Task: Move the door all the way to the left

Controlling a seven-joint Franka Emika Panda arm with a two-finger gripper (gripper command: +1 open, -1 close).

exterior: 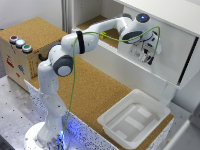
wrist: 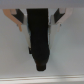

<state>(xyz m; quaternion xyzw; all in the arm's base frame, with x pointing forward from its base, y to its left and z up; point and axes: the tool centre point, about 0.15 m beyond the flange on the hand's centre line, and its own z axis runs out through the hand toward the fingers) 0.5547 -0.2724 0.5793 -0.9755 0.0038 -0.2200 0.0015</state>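
Hand [exterior: 145, 51] sits against the door [exterior: 170, 55], upper right of the exterior frame, presumably placed to push it sideways. I cannot tell how far it is open; the wrist view is blurred.

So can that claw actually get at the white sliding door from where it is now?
Probably yes: the claw is already up against the door, with nothing visible between them. Whether it touches the panel, the pictures cannot settle.

White arm [exterior: 75, 45] stretched out, tool [exterior: 148, 56] pointing down
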